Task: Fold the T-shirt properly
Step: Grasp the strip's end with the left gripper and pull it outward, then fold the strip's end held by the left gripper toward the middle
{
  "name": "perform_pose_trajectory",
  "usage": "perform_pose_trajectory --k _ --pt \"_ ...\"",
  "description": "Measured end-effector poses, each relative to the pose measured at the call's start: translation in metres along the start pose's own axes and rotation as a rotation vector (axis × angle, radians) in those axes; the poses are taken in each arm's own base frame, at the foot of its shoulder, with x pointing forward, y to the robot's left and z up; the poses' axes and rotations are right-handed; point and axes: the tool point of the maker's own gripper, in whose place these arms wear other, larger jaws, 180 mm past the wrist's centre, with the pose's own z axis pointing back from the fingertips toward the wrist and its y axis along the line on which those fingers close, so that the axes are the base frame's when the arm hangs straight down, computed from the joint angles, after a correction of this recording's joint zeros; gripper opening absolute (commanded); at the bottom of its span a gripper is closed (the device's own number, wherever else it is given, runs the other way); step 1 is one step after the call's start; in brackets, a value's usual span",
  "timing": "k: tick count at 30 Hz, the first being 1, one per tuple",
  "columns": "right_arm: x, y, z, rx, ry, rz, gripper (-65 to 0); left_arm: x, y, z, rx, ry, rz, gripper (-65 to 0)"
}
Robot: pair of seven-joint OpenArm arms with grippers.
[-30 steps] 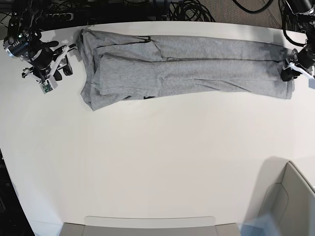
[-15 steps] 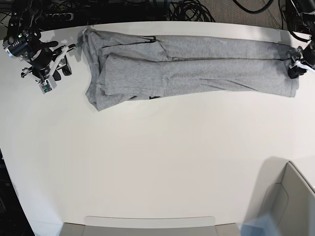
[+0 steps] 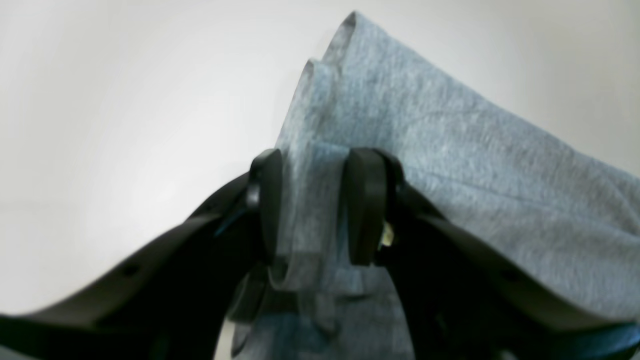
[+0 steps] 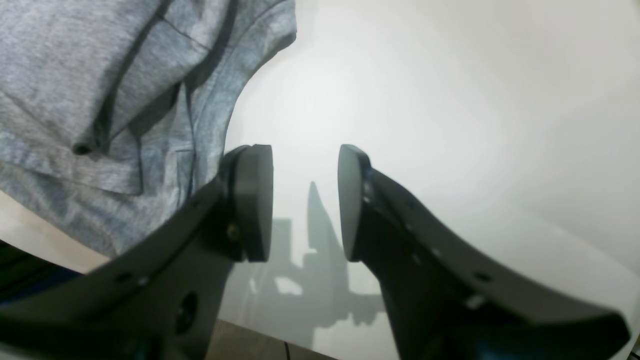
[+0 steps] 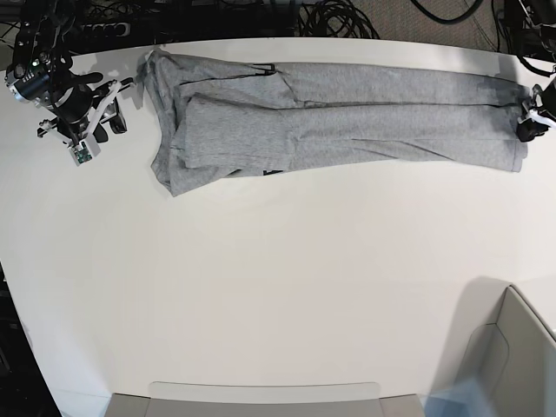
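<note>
The heather-grey T-shirt [image 5: 339, 117] lies in a long folded band along the far side of the white table [image 5: 278, 278]. My left gripper [image 5: 526, 122] is at its right end. In the left wrist view, the T-shirt [image 3: 450, 165] has a bunched edge squeezed between that gripper's [image 3: 315, 205] black pads. My right gripper [image 5: 120, 106] hovers just left of the shirt's sleeve end. In the right wrist view it [image 4: 305, 200] stands open over bare table, and the T-shirt [image 4: 100, 100] lies to one side of it. A sliver of black lettering [image 5: 271, 171] peeks from under the shirt's near edge.
A grey bin [image 5: 512, 356] stands at the near right corner. A flat grey tray [image 5: 261, 395] sits along the near edge. Black cables [image 5: 330, 17] pile up beyond the table's far edge.
My left gripper has pulled towards the right edge of the base view, dragging the shirt slightly that way and drawing it straighter. The right arm has stayed put.
</note>
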Motion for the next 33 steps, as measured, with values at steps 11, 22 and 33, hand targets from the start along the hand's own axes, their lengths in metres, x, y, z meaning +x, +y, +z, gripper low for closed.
perform_pose_trajectory --k 11,22,33 --pt "0.000 0.000 0.000 0.000 -0.001 0.000 -43.0 -0.022 0.018 0.002 0.091 0.098 -0.100 -42.4" --pt "0.000 0.000 0.000 0.000 -0.001 0.000 -43.0 -0.043 -0.016 -0.020 0.004 0.185 -0.204 -42.2" --pt "0.000 -0.005 0.002 -0.010 0.007 0.020 -43.0 -0.050 -0.026 -0.023 -0.034 0.214 -0.180 -65.0"
